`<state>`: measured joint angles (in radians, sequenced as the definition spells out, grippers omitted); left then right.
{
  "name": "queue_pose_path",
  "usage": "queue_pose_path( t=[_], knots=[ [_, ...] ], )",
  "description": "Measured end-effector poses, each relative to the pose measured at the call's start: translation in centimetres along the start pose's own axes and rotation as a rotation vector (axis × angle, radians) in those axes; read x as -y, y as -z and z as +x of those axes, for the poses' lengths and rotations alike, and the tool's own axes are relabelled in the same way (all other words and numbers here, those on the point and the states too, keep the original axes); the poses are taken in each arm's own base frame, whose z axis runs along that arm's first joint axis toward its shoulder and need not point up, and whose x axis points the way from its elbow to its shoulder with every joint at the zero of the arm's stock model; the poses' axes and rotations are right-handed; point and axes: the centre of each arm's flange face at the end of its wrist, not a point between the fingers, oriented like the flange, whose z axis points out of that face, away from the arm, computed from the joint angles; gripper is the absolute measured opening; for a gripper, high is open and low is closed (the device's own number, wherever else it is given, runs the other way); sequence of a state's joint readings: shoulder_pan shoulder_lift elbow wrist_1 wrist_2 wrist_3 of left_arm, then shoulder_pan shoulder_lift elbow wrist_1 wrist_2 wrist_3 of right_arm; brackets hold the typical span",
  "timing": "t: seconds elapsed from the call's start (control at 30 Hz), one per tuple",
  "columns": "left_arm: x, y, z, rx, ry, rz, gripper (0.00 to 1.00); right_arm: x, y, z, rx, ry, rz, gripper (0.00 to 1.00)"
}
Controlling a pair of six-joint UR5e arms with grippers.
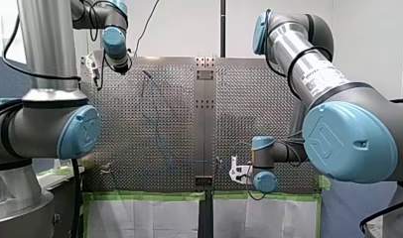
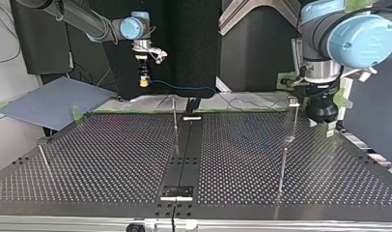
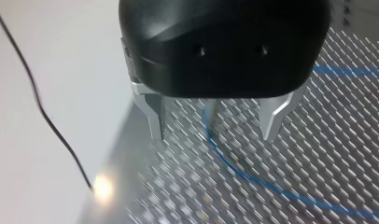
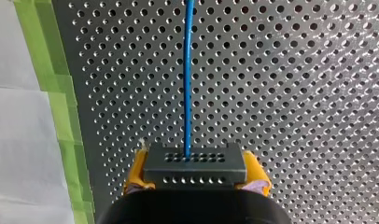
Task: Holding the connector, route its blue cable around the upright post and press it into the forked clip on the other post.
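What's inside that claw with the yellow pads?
A dark connector sits clamped between my right gripper's yellow pads, a blue cable running out of it. Its lower part is hidden by the gripper's body.

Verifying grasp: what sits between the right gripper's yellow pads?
A dark grey rectangular connector, its blue cable running straight ahead over the perforated metal table; the right wrist view shows it.

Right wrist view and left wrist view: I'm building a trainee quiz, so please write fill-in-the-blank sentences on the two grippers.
My right gripper is shut on the ____.
The cable running ahead of it is ____.
My left gripper is ____, with nothing between its fingers.
Missing: connector; blue; open.
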<state>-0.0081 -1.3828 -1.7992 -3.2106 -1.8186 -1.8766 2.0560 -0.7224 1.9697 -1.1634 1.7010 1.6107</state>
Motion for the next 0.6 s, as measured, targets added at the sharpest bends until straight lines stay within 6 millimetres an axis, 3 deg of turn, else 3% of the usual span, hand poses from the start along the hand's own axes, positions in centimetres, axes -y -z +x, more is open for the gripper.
queue_pose_path(
  t=[0.17, 0.27, 0.6],
  knots=[
    [1.1, 2.1, -3.3, 0.026, 0.002, 0.065, 1.0, 0.2, -0.3, 0.1, 0.006, 0.002, 0.002, 0.0],
    [1.5, 3.1, -4.2, 0.023, -0.011, 0.093, 1.0, 0.2, -0.3, 0.1, 0.007, 0.003, 0.003, 0.0],
    [2.0, 2.5, -2.3, -0.067, -0.065, 0.115, 1.0, 0.4, -0.3, 0.1, 0.01, 0.004, 0.005, 0.0]
  ],
)
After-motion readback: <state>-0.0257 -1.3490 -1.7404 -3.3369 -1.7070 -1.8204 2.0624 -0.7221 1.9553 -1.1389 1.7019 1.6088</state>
